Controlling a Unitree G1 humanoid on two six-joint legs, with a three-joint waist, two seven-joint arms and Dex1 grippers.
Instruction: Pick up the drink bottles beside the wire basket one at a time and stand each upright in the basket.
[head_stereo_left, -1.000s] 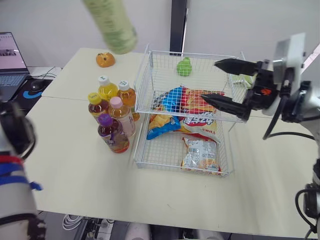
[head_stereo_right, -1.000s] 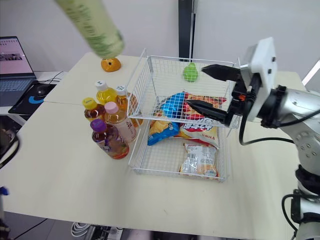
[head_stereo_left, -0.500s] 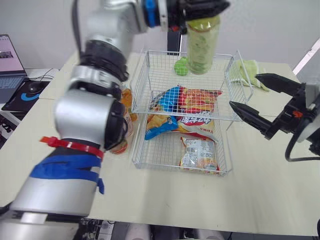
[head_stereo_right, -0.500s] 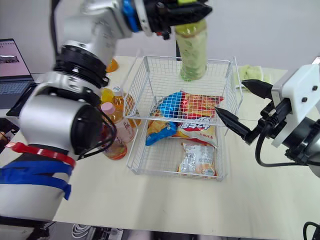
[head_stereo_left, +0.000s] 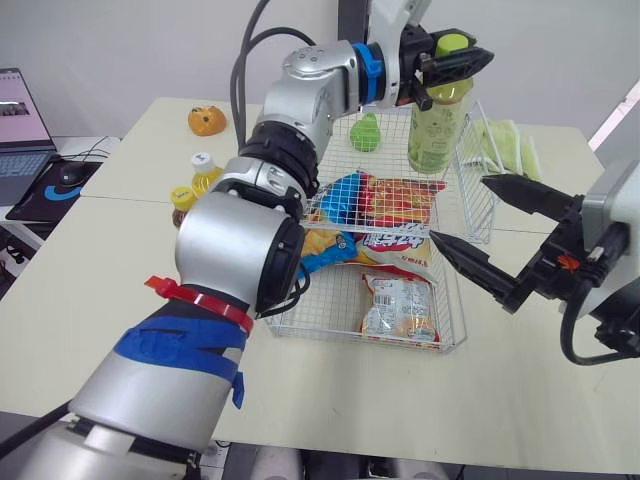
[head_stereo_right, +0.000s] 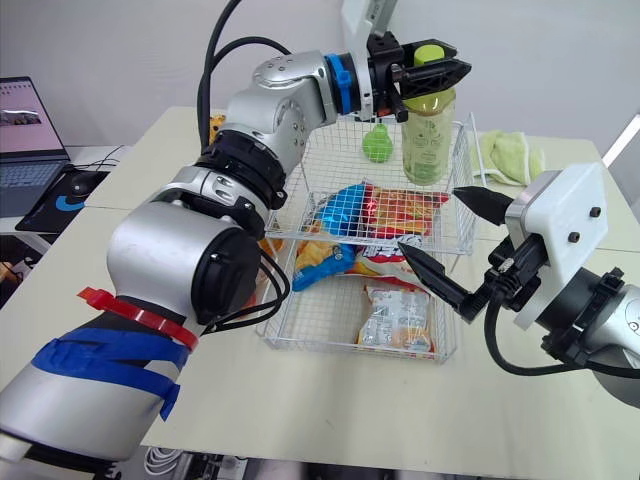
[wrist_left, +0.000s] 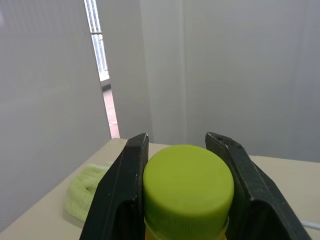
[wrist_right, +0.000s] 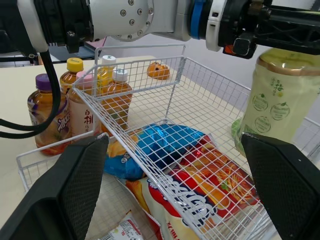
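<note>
Green bottle (head_stereo_left: 437, 115) — where is it?
Upright in the far right corner of the wire basket (head_stereo_left: 478, 200), its lower part down between the wire walls. Whether its base touches the basket floor, I cannot tell.
Left end effector (head_stereo_right: 432, 70)?
Pinching the lime cap (wrist_left: 188, 180), black fingers (wrist_left: 125, 190) pressed against either side.
And the right end effector (head_stereo_left: 460, 208)?
Hovering at the basket's right side, its fingers (head_stereo_left: 470, 262) spread wide, holding nothing.
The others?
Five capped bottles (wrist_right: 82, 110) stand clustered on the tabletop (head_stereo_left: 100, 270) just beside the basket's left wall — snack bags (head_stereo_left: 385, 215) lie inside.
</note>
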